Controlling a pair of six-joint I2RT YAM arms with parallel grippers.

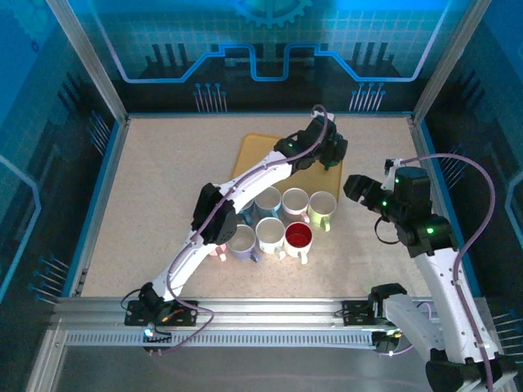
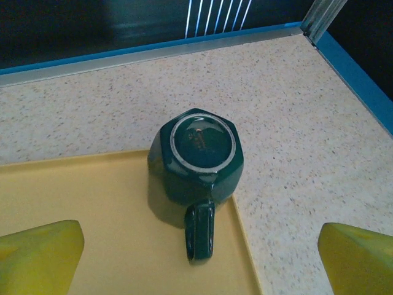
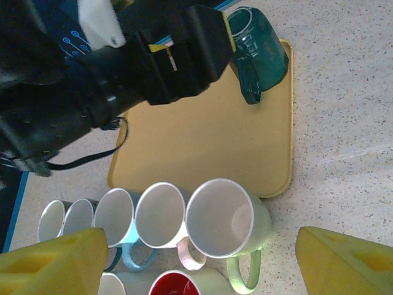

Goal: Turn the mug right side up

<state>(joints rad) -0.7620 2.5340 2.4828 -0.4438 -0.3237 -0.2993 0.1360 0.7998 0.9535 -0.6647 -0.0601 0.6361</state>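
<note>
mug [image 2: 196, 157]: sitting upside down at the tray's far right corner, base facing up, long axis running straight up and down, handle pointing near
mug look: glossy dark green, faceted sides, pale ring showing on the base
tray [image 2: 92, 203]: flat yellow thing with a low lip, lying on the speckled beige table [image 2: 295, 110]
left gripper [image 2: 200, 255]: hovering over the mug, yellow fingers spreading wide, not touching it
right gripper [image 3: 201, 263]: jaws gaping wide too, hanging over bare table to the right of the other mugs [image 3: 218, 218], which are standing upright just near of the tray
</note>
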